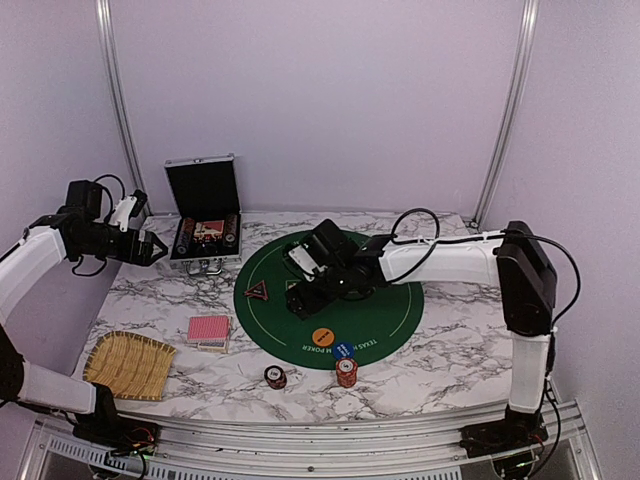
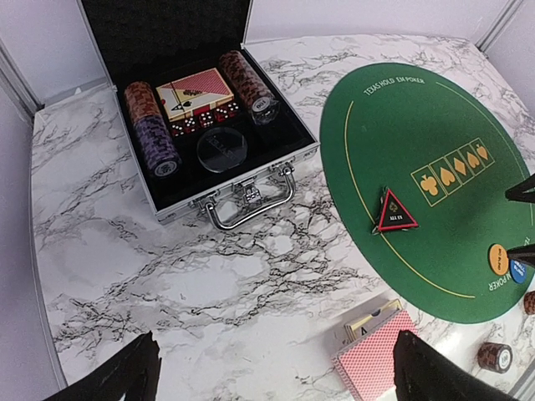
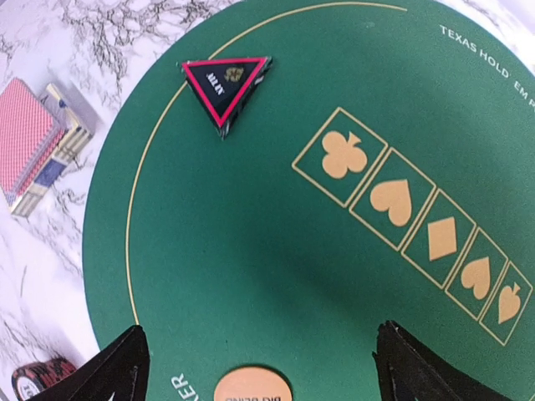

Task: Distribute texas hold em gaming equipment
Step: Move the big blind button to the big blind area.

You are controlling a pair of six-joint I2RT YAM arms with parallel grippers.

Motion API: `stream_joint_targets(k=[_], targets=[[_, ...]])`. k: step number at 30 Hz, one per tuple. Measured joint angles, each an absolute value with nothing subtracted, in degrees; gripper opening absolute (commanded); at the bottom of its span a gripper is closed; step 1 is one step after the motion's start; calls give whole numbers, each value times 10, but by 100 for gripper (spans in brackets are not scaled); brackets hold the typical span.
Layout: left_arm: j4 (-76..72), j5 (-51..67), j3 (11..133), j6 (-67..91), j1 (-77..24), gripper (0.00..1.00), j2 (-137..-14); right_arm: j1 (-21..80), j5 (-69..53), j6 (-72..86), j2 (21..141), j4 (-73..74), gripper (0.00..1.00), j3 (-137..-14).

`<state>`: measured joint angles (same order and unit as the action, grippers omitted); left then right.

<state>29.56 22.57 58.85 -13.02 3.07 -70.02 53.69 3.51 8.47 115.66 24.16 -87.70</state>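
Marble table (image 1: 450, 340) with a big round green mat (image 1: 390, 300) roughly in the middle; the silver case (image 1: 203, 187) sits open at the far-left corner, lid up, with two chip rolls (image 2: 155, 129), a boxed deck (image 2: 195, 90) and some dice still inside; the woven tray (image 1: 130, 365) is down at the near-left corner.

The left gripper (image 1: 155, 250) hangs over the far-left part of the table just beside the case, fingers spread wide with nothing between them; the right gripper (image 1: 300, 300) is over the middle of the mat, also spread and gripping nothing (wrist view shows bare green felt between the fingers).

The red-backed playing cards (image 1: 208, 331) are in a stack on the marble toward the left edge, between tray and mat; the red/orange chip stack (image 1: 346, 373) and the dark chip stack (image 1: 275, 377) stand near the near edge, just off the mat; the blue dealer button (image 1: 343, 350) lies on the mat's near rim, beside an orange disc (image 1: 322, 337); a triangular all-in marker (image 1: 257, 291) rests at the mat's left rim.
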Motion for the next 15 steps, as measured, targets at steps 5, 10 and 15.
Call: stream_joint_targets(k=[5, 10, 15], targets=[[309, 230, 588, -140, 31, 99, -700, 545, 39, 86, 1127, 268, 97, -821], [319, 236, 588, -144, 31, 99, -700, 555, 40, 83, 1127, 307, 95, -800], [322, 236, 588, -146, 31, 99, -700, 561, 40, 74, 1132, 321, 88, -800]])
